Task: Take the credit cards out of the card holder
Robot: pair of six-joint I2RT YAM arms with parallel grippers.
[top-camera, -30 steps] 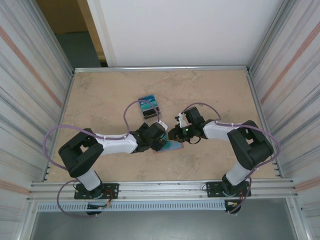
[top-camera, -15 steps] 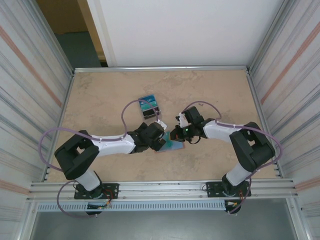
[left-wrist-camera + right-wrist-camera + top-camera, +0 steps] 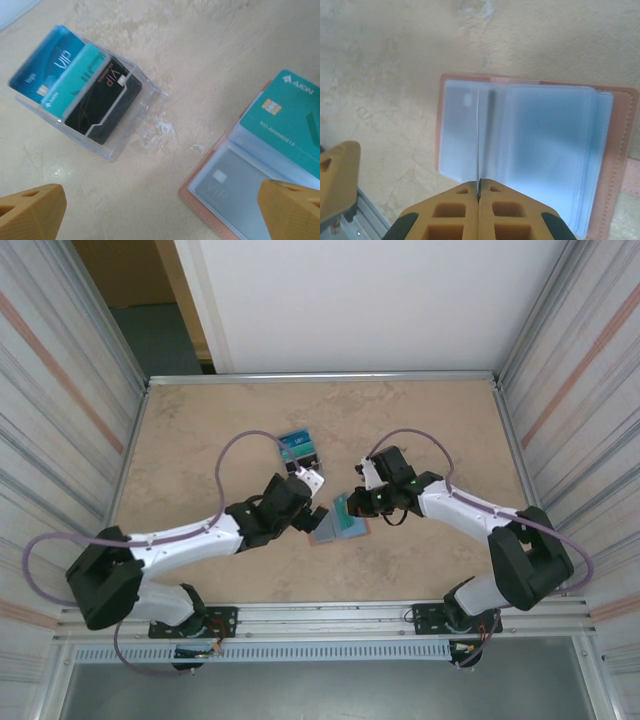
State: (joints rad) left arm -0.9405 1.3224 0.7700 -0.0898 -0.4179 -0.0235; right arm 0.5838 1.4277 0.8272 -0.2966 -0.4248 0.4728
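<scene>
Above the card holder (image 3: 623, 150), right claw (image 3: 478, 194) pinches a card (image 3: 287, 117); spread left claw (image 3: 162, 212) retreated.

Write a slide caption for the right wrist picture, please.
The right gripper pinches a card edge-on over the open pink card holder on the table.

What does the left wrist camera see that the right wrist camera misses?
Left wrist: a clear box holding blue, teal and black cards, plus the open left gripper. Right wrist: the right gripper shut on a thin card seen edge-on. Both: the open pink card holder on the table.
</scene>
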